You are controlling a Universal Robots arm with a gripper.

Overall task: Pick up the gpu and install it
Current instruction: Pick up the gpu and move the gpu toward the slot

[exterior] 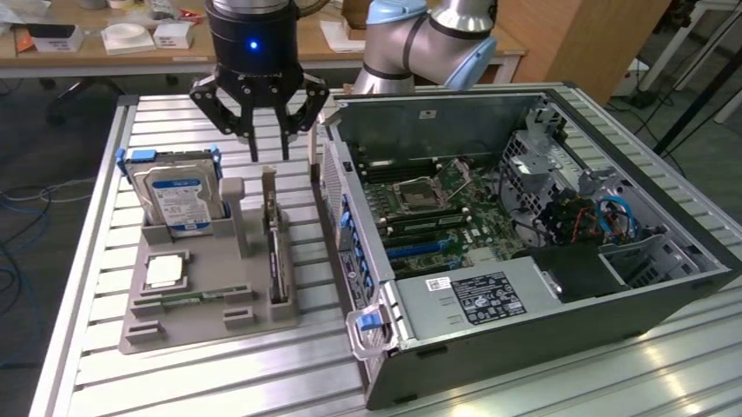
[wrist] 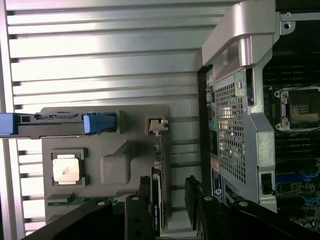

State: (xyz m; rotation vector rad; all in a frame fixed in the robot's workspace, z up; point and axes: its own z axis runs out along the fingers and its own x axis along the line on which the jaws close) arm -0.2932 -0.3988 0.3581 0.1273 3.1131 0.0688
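The gripper (exterior: 268, 155) hangs with its fingers pointing straight down over the far end of the gpu (exterior: 274, 252), open a little over half of its reach and holding nothing. In the exterior view the fingertips end just above the card's upper long edge, apart from it. In the wrist view the 2 fingers (wrist: 145, 197) stand on either side of the card's line, 1 close beside it and the other with a clear strip of grey between.

The gpu stands on its long edge in a slot of the grey tray (exterior: 208, 334), its silvery bracket at the end under the gripper. Its whole top edge is free. On the exterior view's left a low grey post rises just beside the card, and beyond that the blue-labelled hard drive (exterior: 176, 198) stands upright in its own slot, well apart from the fingers. A processor chip (exterior: 163, 271) lies flat and a memory stick (exterior: 191, 297) stands on its long edge, both low in the tray.

On the exterior view's right, the perforated side wall of the computer case (exterior: 464, 347) rises close beside the tray, leaving a narrow lane of slatted table (exterior: 174, 382) between them. The case lies open upward, with the motherboard (exterior: 464, 217) exposed and open space above it
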